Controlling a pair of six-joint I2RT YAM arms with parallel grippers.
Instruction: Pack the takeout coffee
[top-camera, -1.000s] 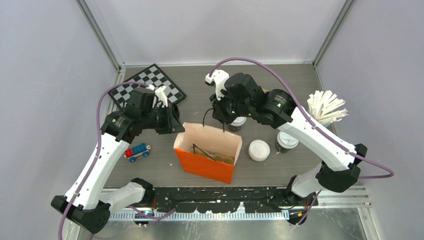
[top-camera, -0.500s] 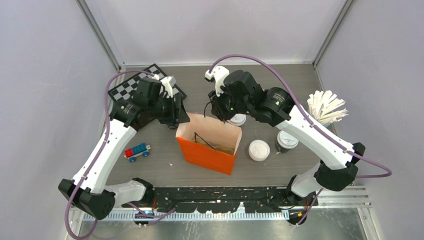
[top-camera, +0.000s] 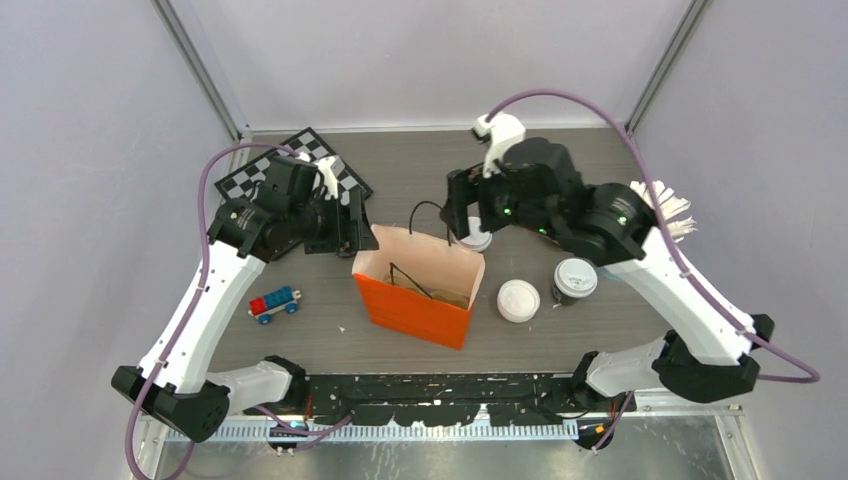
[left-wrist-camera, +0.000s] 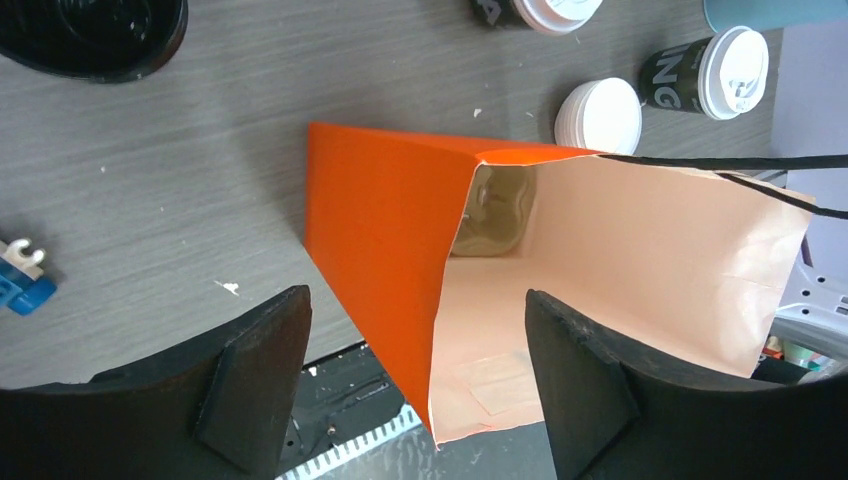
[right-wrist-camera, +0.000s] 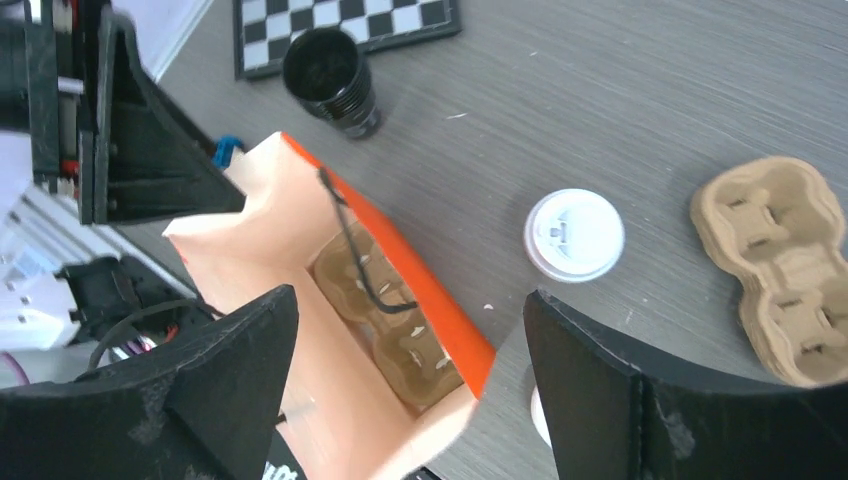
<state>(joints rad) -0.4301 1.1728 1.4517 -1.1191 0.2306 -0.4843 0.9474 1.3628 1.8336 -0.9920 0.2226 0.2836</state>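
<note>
We see a bright orange paper bag (top-camera: 410, 315), pale peach inside, on the grey wood-grain desk (top-camera: 420, 170); a black-and-white chequered game board (right-wrist-camera: 350, 25); a black takeout coffee cup with white plastic lid (top-camera: 574, 280); a red-and-blue toy train (top-camera: 274, 302); and a brown moulded-pulp cup carrier (right-wrist-camera: 780, 240).

Takeout coffee (top-camera: 574, 280): small dark cup, white lettering, round white sip lid on. Upright on table (top-camera: 420, 180), outside orange bag (top-camera: 410, 315), to its right, just beside loose white disc (top-camera: 517, 300). Not held by me. Second lidded cup (top-camera: 478, 240) upright behind bag, partly hidden.
</note>
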